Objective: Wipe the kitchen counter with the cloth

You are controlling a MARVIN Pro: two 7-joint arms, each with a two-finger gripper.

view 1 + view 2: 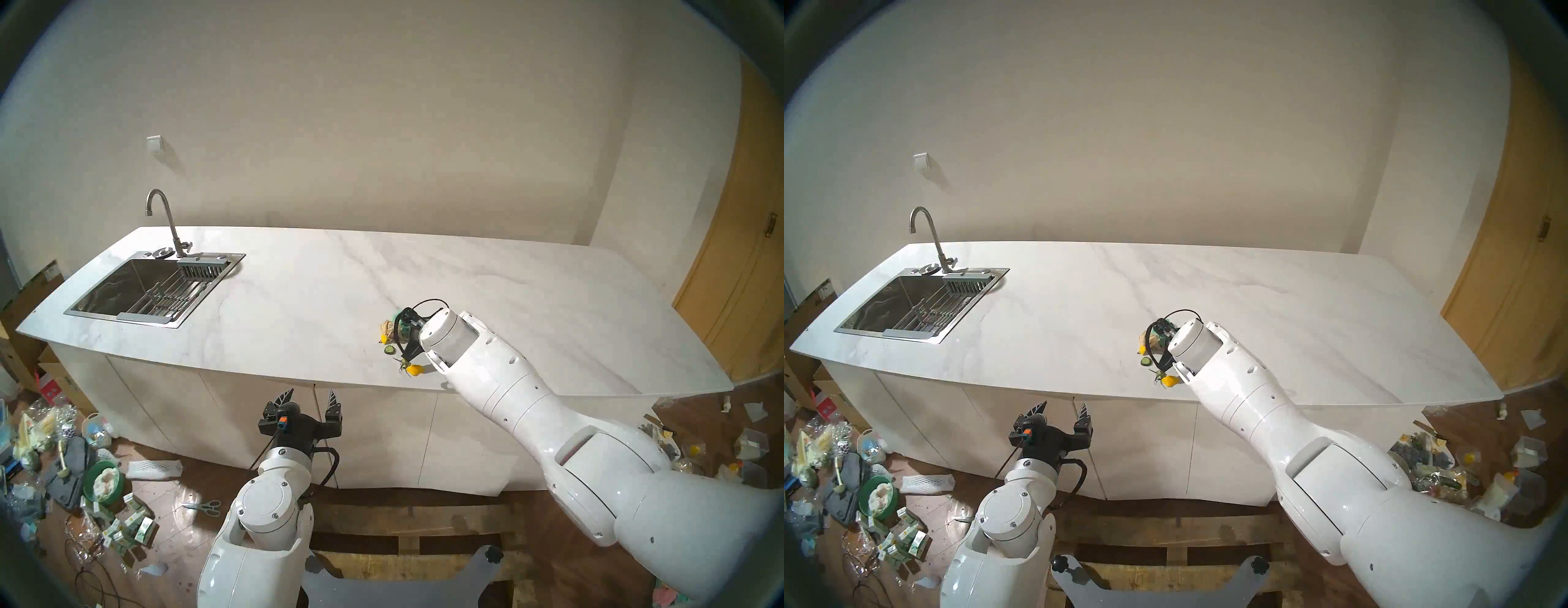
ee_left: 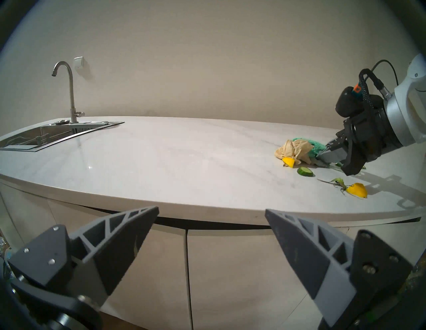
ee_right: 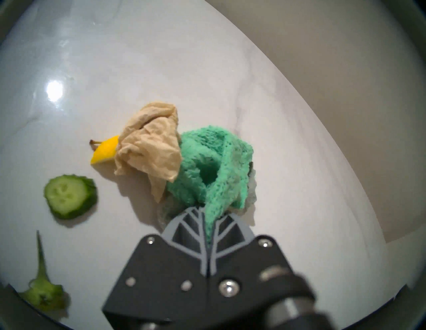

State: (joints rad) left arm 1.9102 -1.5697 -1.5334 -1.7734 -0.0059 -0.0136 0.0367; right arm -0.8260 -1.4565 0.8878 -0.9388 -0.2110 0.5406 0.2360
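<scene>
Right gripper, fingers clamped together on a pinched fold of the teal cloth, holds the rag down on the white marble table near its front edge, well to the right of the sink. The bunched body of the cloth lies directly ahead of the fingertips, away from the wrist; pressed against its left flank is a tan paper wad, with a yellow fruit scrap peeking from under the wad's far left, and a cucumber slice just apart toward the table's front. A green stem and a second yellow piece lie nearer the edge. Any sweep leftward would likely push wad and scraps ahead of the rag. Left gripper, fingers spread wide and empty, hangs in front of the cabinet doors below the table, far from the cloth; the right arm is plainly the nearer. In both head views the wrist covers most of the cloth; whether its underside lies flat on the slab cannot be told
</scene>
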